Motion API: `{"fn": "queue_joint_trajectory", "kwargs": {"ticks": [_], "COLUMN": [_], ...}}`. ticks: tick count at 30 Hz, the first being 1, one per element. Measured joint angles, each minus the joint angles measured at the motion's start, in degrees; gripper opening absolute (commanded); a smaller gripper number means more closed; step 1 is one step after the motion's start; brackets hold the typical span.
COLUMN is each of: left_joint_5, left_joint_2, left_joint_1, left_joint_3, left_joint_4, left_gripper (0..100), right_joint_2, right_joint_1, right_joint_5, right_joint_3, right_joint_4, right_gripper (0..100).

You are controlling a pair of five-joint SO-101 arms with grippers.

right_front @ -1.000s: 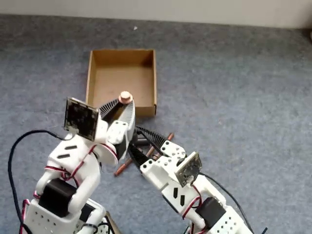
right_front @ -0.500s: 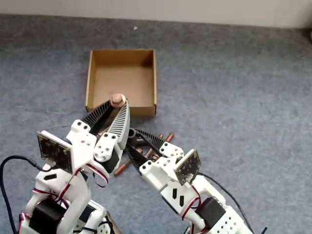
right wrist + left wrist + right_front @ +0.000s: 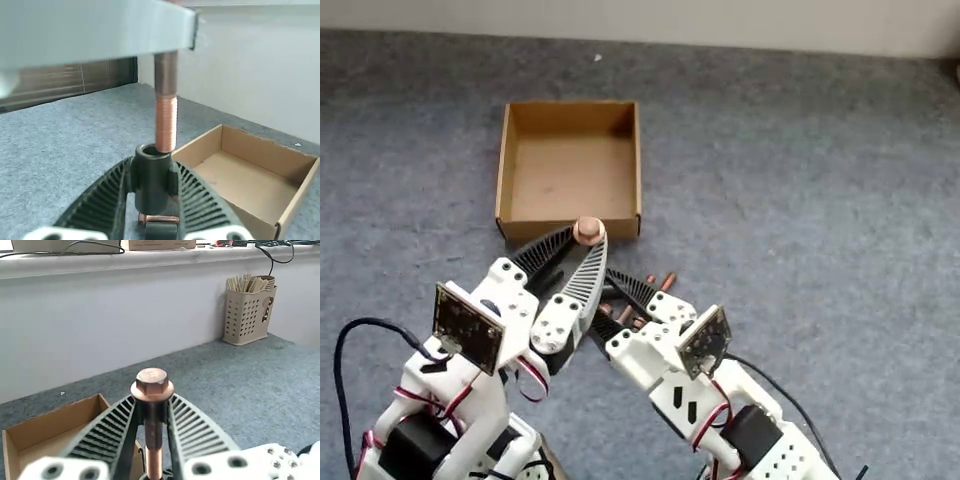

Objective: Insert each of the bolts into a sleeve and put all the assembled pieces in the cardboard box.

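The bolt (image 3: 587, 231), clamped just under its head in my left gripper (image 3: 585, 240), has swung away from over the near wall of the cardboard box (image 3: 639, 170) and now hangs over the sleeve (image 3: 150, 187), which my right gripper (image 3: 151, 167) grips upright. Its threaded tip sits right at the sleeve's mouth, so I judge insertion is about to begin. Spare bolts (image 3: 665, 282) lie on the counter (image 3: 820, 200) beside both grippers, and the box, well below my left gripper, leaves it free room ahead

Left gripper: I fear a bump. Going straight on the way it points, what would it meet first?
Probably the room wall, some way off: the cardboard box lies well below the left gripper and to one side, so it would clear it.
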Motion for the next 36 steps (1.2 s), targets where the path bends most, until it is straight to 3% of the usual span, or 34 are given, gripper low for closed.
{"fn": "queue_joint_trajectory", "kwargs": {"ticks": [19, 25, 36], "left_joint_5": [-0.18, -1.93, -1.32], "left_joint_2": [0.09, 0.0, 0.09], "left_joint_1": [0.0, -0.18, -15.21], "left_joint_3": [0.09, 1.41, 3.78], "left_joint_4": [5.27, 5.27, 5.36], "left_gripper": [1, 22, 22], "right_joint_2": [-0.26, -0.18, -0.26], "right_joint_1": [1.23, 1.32, 2.46], "right_joint_5": [-0.35, -0.35, -0.35], "right_joint_3": [0.0, 0.0, 0.0], "right_joint_4": [0.0, 0.0, 2.2], "right_gripper": [0.5, 0.5, 0.5]}}
